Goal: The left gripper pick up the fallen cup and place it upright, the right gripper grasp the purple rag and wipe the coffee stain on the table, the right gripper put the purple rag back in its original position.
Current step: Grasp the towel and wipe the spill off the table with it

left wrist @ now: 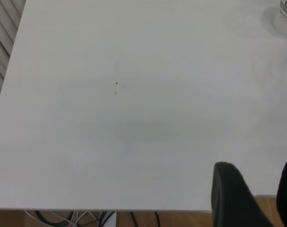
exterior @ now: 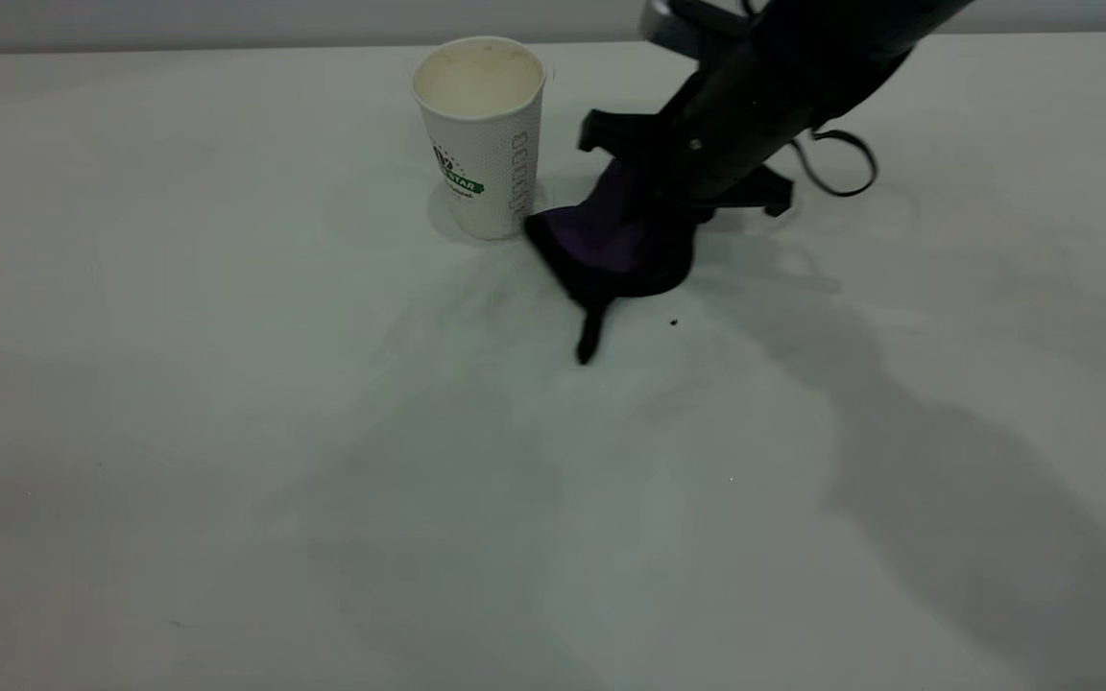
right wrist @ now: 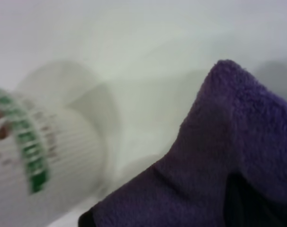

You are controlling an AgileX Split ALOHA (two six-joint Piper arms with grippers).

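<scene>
I see a tiny dark speck (exterior: 674, 322) mid-frame, cables (left wrist: 86, 218) along the bottom edge, and wooden floor (left wrist: 181, 218) beside them.

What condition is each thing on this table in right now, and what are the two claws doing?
Cup: upright, empty, cream inside showing.
Rag: bunched, pressed on the table right beside the cup, its black tab trailing out.
Coffee stain: none visible; only a tiny dark speck near the rag.
Right gripper: down on the rag, gripping it.
Left gripper: open, holding nothing, at the table's edge, away from the cup.
</scene>
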